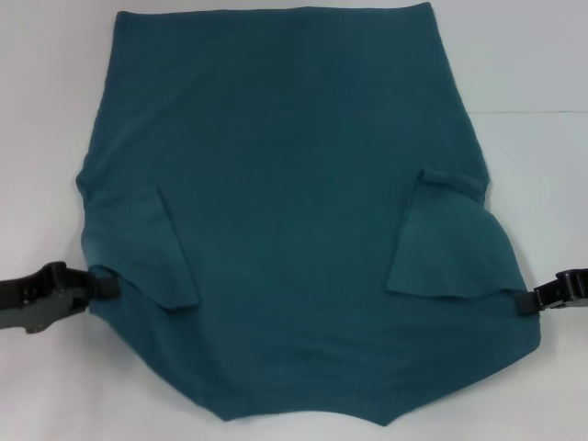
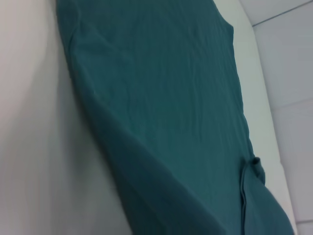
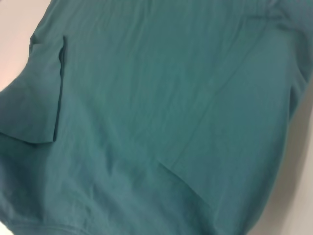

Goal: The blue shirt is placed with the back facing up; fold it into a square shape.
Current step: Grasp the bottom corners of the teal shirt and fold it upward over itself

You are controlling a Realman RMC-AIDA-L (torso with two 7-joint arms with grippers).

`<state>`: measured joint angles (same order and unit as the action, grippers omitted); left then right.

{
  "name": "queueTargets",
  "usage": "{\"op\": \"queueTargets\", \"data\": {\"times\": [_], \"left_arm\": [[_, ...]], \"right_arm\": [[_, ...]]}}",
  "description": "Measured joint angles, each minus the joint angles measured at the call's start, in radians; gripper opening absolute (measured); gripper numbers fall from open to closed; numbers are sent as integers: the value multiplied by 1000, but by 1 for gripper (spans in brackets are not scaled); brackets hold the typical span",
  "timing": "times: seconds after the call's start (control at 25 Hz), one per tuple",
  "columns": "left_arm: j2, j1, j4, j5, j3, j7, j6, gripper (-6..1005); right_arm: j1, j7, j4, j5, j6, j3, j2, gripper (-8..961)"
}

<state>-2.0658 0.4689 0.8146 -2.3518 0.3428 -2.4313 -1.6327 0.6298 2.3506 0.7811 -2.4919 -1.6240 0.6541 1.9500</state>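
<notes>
The blue shirt (image 1: 294, 211) lies spread on the white table, plain side up, with both sleeves folded inward over the body. My left gripper (image 1: 103, 285) is at the shirt's left edge by the folded sleeve (image 1: 147, 253) and is shut on the cloth there. At the right edge my right gripper (image 1: 525, 299) pinches the fabric beside the other folded sleeve (image 1: 450, 243). The neckline lies toward the table's front edge. Both wrist views show the shirt (image 2: 166, 107) (image 3: 156, 107) and part of the table, with no fingers visible.
White table surface (image 1: 46, 110) surrounds the shirt on the left, right and far side. A seam in the table (image 1: 542, 112) runs along the right.
</notes>
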Motion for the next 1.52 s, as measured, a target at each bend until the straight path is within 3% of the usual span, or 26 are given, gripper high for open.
{"op": "queueTargets", "data": {"times": [0.44,0.88,1.04,1.24,1.52], "left_arm": [[-5,-42,104,-146,2,17,-221,29],[-25,-97,176,-213,2,22,-339,29],[-21,-50,141,-192,0,25,-297,29],[9,84,-37,-126,-27,-38,-90,29],[41,234,-145,-110,-21,-134,190,29]], "right_arm": [[-22,11,10,-61,-119,3,-13,47],[-37,4,11,-143,-215,-7,4,54],[-25,4,12,-78,-158,-55,0,57],[-11,11,1,77,-42,-105,-6,60],[41,37,-42,151,191,-104,-3,64]]}}
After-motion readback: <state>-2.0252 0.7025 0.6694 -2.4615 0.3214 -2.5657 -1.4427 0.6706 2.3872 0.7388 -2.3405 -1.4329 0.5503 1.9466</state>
